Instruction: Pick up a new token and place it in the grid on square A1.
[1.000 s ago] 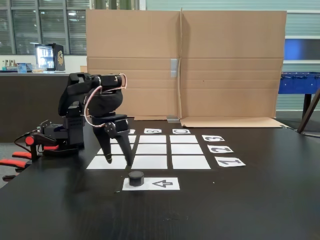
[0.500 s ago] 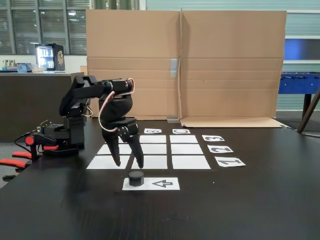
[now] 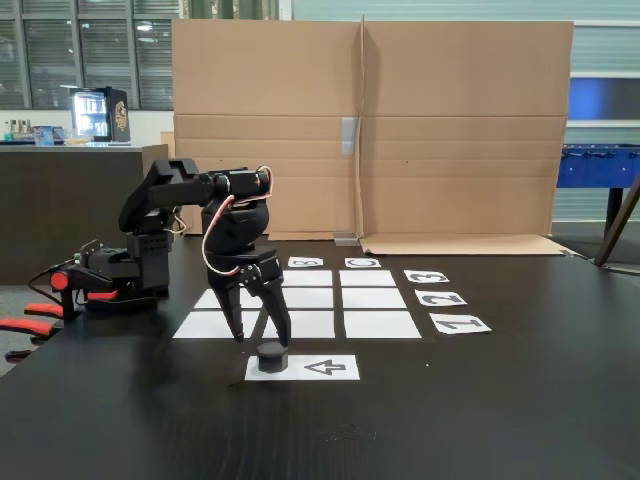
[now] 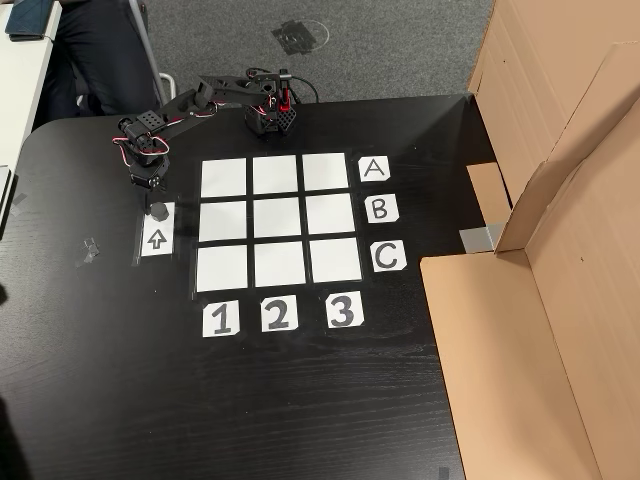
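Hovering over the token

Spread fingers of the gripper (image 3: 264, 338) are seen poised just above the token (image 3: 272, 356) on the arrow strip (image 3: 318, 368). Part of the grid (image 3: 300, 300) is hidden behind the arm; square A1 (image 4: 224, 178) lies bare beyond.

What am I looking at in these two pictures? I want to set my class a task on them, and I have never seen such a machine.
It is a small black robot arm clamped to a dark table. One camera stands in front at table height; the other looks down from above. Its two-finger gripper hangs open just above the token, a black puck on a white arrow strip. It holds nothing. Beside lies the grid, nine blank papers, with cards A, B, C and 1, 2, 3. Square A1 is bare. Cardboard stands behind.
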You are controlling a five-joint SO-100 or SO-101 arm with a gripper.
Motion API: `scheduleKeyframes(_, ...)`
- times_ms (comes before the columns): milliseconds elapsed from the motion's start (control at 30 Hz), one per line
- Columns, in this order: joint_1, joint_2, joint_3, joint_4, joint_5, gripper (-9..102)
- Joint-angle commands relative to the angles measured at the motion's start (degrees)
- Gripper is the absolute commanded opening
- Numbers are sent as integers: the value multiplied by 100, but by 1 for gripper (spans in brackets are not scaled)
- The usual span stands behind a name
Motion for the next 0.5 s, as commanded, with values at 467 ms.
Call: scheduleKeyframes(467, -53, -387, -738, 26, -105, 31)
